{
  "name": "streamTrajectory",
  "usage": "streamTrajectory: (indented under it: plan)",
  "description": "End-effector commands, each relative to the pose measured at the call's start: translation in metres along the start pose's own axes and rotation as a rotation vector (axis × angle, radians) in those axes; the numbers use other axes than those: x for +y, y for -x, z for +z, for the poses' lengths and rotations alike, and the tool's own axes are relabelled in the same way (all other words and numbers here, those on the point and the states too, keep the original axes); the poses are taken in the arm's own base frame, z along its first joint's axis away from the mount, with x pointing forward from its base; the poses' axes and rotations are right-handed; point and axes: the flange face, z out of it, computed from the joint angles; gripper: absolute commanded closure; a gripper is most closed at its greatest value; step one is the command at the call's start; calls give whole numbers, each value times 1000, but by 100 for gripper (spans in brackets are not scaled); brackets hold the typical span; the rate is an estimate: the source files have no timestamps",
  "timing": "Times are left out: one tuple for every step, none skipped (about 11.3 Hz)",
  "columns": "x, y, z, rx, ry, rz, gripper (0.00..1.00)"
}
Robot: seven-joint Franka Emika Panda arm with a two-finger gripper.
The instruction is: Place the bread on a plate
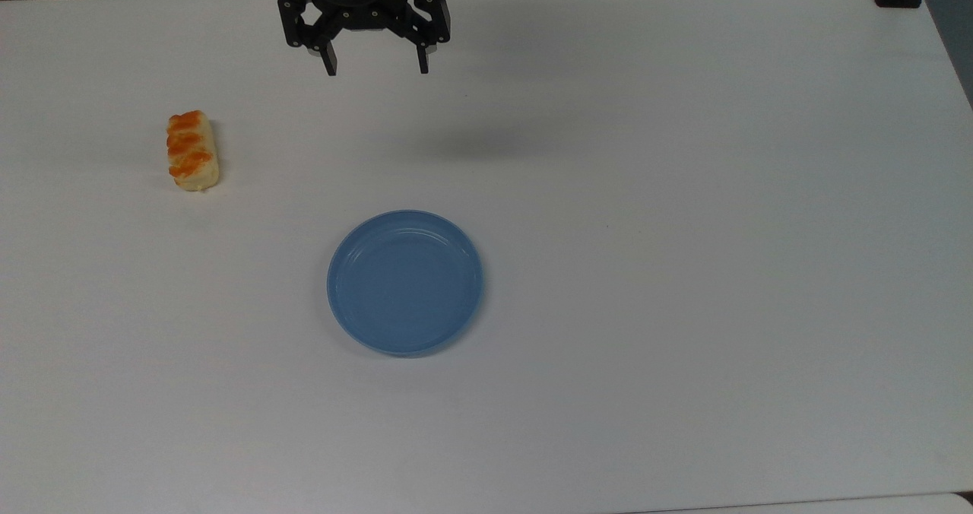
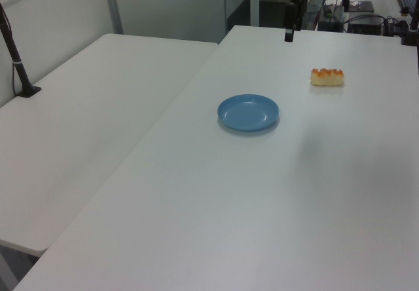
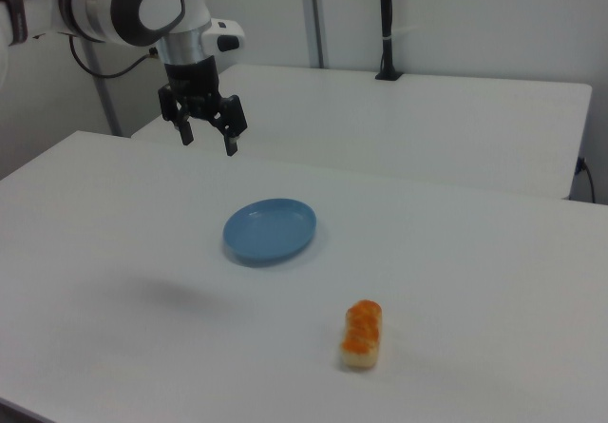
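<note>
White counter (image 1: pixel 684 195) filled the frame, and nearest the camera in the top view, just below the middle, sat the plate (image 1: pixel 405 282), round, light blue and bare. Well apart from it, at the upper left of the top view, lay the bread (image 1: pixel 191 151), a small oblong roll with an orange glazed top, resting flat on the counter with its long side running up and down the frame. In the right view the bread (image 3: pixel 362 333) lay at the lower middle and the plate (image 3: pixel 270 230) near the centre.

At the top edge of the top view hung the claw (image 1: pixel 375 68), released, its two black fingers spread wide and pointing down, grasping nothing. In the right view the claw (image 3: pixel 206 142) hovered high above the counter at the upper left, beyond the plate, on a white arm (image 3: pixel 133 5) reaching in from the frame's upper left corner.

Judging from this, the reach for the bread had not begun. To do it well, the claw would likely need to travel over the roll, turn so its fingers close across the narrow sides, and squeeze gently, since the roll looked soft.
</note>
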Motion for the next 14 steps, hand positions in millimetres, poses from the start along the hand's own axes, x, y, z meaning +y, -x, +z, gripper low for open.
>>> streamTrajectory:
  plan:
    - [-1, 7, -7, -11, 12, 67, 0]
    - [-1, 7, -7, -11, 12, 67, 0]
    - [-1, 7, -8, -11, 12, 67, 0]
    - [0, 7, -8, -11, 12, 69, 0]
    - [0, 8, -9, -11, 12, 67, 0]
    - [1, 8, -10, -11, 10, 69, 0]
    - [4, 9, -11, -9, 11, 73, 0]
    - [8, 10, -13, -7, 11, 72, 0]
    - [15, 12, -12, -16, 13, 67, 0]
    - [26, 13, -13, -17, 16, 41, 0]
    - [49, 14, -13, -13, 22, 34, 0]
    - [76, 17, -8, -21, 28, 23, 0]
    - [98, 21, 0, -39, 30, -10, 0]
    - [122, 26, 12, -52, 33, -13, 0]
